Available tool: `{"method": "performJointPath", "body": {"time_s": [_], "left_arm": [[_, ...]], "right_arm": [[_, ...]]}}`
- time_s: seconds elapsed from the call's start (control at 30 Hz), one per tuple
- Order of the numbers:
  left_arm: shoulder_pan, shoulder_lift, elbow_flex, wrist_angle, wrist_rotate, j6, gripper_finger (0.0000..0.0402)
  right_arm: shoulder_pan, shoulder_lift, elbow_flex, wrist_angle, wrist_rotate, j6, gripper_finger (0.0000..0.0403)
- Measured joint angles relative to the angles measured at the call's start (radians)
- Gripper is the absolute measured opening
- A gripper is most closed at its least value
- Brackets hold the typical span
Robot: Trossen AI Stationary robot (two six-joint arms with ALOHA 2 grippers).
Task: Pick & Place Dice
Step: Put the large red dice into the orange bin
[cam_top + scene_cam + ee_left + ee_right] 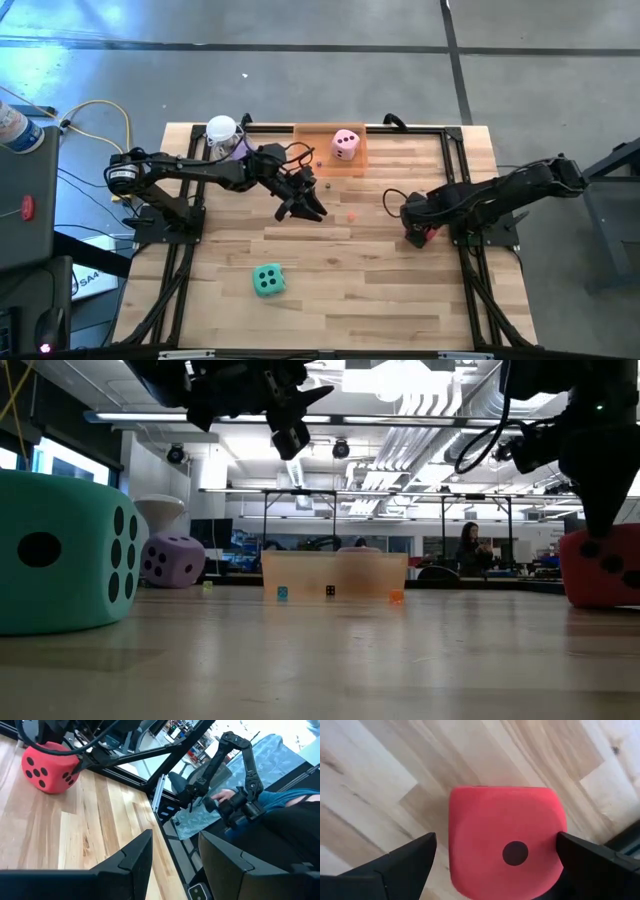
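Dice approx 1 of 4 done: soft pink cube (345, 145) sits in translucent orange tray (312, 160); purple (172, 560), teal (268, 281) still on counter (380, 290); right tool (495, 865) wide, straddling red die (505, 840), not yet gripped; left tool (308, 210) part-open, empty, mid-counter.

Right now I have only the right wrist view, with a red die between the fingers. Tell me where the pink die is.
Observer: The pink die sits inside the orange tray at the far edge of the table, across from your right gripper.
Operator: Good. Now report the left arm before I close on this red die.
Observer: The left gripper hangs above the middle of the table, fingers apart with nothing between them.
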Motion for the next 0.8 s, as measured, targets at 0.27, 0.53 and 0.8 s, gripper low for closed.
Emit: {"method": "performJointPath", "body": {"time_s": [0.27, 0.53, 0.8], "left_arm": [[-0.013, 0.000, 0.000, 0.000, 0.000, 0.000, 0.0155], [-0.013, 0.000, 0.000, 0.000, -0.006, 0.000, 0.0155], [-0.013, 0.000, 0.000, 0.000, -0.006, 0.000, 0.0155]], "right_arm": [[0.030, 0.000, 0.071, 0.023, 0.005, 0.003, 0.0398], [0.053, 0.000, 0.116, -0.029, 0.062, 0.003, 0.0398], [0.053, 0.001, 0.116, -0.063, 0.092, -0.005, 0.0398]]}}
